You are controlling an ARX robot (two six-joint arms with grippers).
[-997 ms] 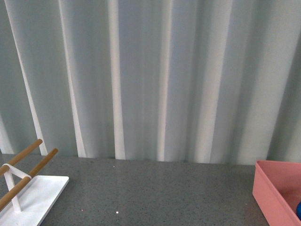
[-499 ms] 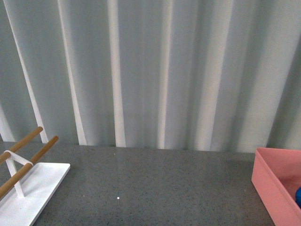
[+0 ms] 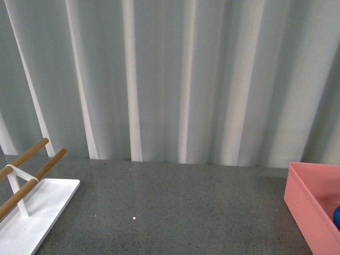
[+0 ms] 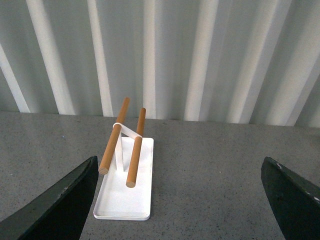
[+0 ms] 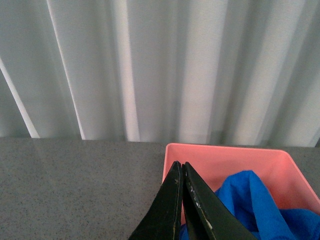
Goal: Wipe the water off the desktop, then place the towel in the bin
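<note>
Two grippers are shown only in their own wrist views; neither arm is seen in the front view. The left gripper [image 4: 180, 200] is seen with its dark fingers [image 4: 60, 200] spread wide apart at the two lower corners of the left wrist view, nothing being held between them. The right gripper [image 5: 183, 172] is seen with its black fingers [image 5: 172, 205] pressed together tip to tip, just at the near wall of the salmon-pink rectangular plastic bin [image 5: 225, 155]; whether any cloth is pinched between them cannot be told. The bright royal-blue microfibre towel [image 5: 250, 200] is seen lying crumpled inside the bin, and in the front view only a small blue patch [image 3: 337, 217] of it is visible at the picture's right edge, within the bin [image 3: 308, 207]. The flat dark grey speckled stone-like desktop [image 3: 175, 207] is seen spanning the view, with the bin standing on it at the robot's right. A white flat-based rack with two wooden rods [image 3: 32, 204] is seen standing on the desktop at the robot's left, well apart from the bin. A pale pleated curtain [image 3: 175, 79] is seen behind the desktop.
</note>
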